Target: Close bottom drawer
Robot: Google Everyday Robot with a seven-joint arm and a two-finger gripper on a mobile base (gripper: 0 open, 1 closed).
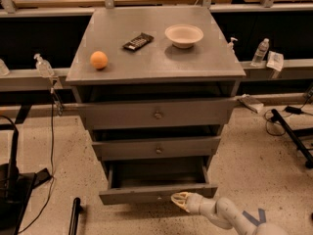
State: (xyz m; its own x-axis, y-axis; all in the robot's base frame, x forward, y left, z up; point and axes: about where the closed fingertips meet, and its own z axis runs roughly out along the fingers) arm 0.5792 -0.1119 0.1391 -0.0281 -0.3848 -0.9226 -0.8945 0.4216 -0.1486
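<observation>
Grey all over: in the camera view the cabinet (155, 89) has three flat drawer fronts stacked up. The bottom drawer (137, 196) is the one hanging out, pulled well forward just above the speckled floor. You can look straight down into its shallow box, and what shows of the inside looks bare. It's the narrowest front of the three, with a tiny round knob (157, 198) in the middle. The front seems a touch skewed, left end lower than the right, though that might just be the angle. The top drawer (157, 114) and middle drawer (157, 150) sit nearly home by comparison.

The gripper (179, 199) comes in low from the bottom right on a pale arm. Its tip is right at the drawer front, just right of the knob, touching or as good as. Apart or together? Together.

So the step looks like the push itself. It'd go best straight back into the cabinet with contact close to the knob, since a shove out at one side tends to rack a drawer on its runners. The tip should stay on the face, not slip under the lower edge or over the top into the box. A steady press beats a bump, because there's an orange (99, 60) on the top surface (205, 62) that could roll, plus a bowl (184, 35).
</observation>
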